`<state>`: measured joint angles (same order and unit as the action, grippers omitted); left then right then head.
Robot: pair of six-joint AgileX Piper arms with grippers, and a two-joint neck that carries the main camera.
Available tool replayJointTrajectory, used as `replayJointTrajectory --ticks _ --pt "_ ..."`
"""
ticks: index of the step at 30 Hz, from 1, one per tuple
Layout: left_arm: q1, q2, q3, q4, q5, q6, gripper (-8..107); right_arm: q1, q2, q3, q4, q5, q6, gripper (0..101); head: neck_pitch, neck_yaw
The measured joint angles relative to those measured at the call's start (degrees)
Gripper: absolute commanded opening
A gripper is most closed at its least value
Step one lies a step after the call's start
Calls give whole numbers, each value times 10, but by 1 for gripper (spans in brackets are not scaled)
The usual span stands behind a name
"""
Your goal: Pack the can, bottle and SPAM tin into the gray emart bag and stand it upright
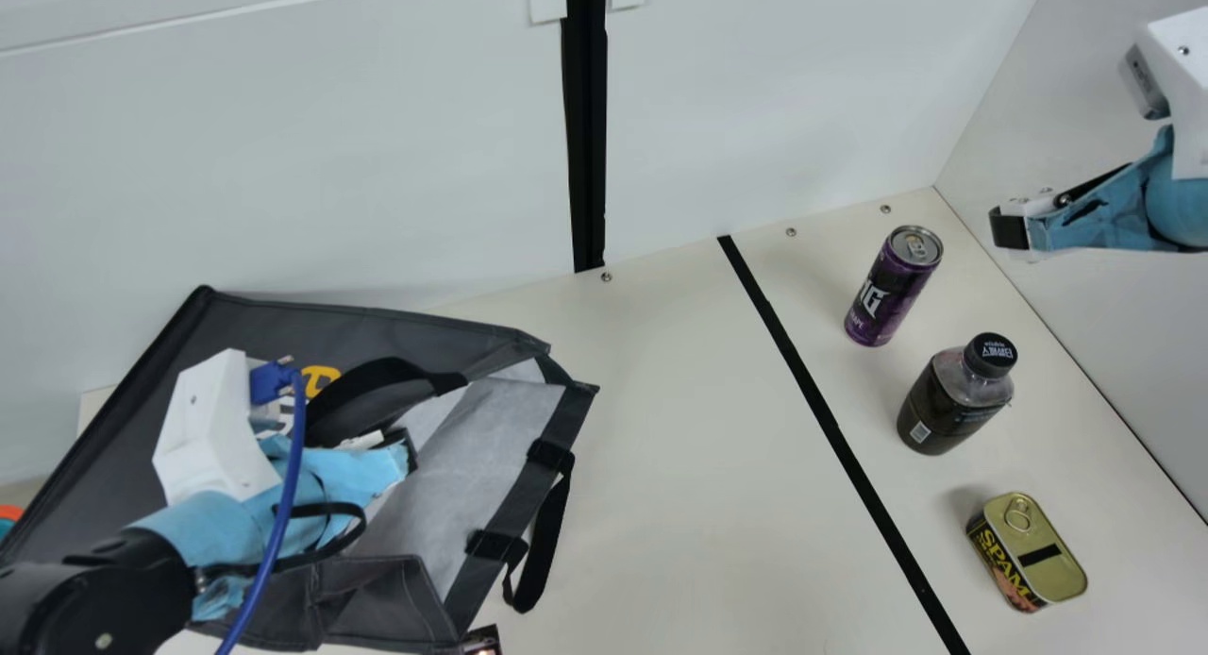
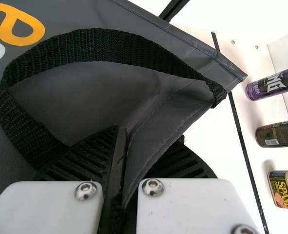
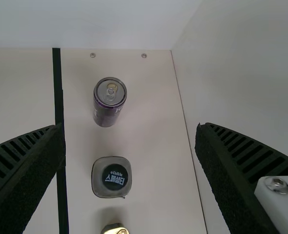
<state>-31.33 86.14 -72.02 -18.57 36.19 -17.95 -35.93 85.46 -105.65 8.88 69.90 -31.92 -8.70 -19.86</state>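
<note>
Cream surface (image 1: 679, 504) at frame right carries the purple can (image 1: 887, 296), black-capped bottle (image 1: 948, 405) and SPAM tin (image 1: 1038, 553). Our left tool (image 1: 406, 452) pinches the gray emart bag (image 1: 236, 339); we should hold it wide, lowering our released right tool (image 3: 129, 127) squarely.

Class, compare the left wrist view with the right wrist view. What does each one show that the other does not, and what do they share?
Left wrist view, not the right: the gray bag and its black strap, with the left end effector shut on the bag's edge.

Right wrist view, not the left: the can's lid, the bottle's cap and the open right end effector.

Both: can, bottle, tin and black line.
</note>
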Motion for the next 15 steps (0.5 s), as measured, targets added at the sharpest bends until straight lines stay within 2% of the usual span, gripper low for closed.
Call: replayJointTrajectory --ticks 15 --pt "0 0 0 0 0 0 -8 18 84 -17 10 -2 30 95 0 -1"
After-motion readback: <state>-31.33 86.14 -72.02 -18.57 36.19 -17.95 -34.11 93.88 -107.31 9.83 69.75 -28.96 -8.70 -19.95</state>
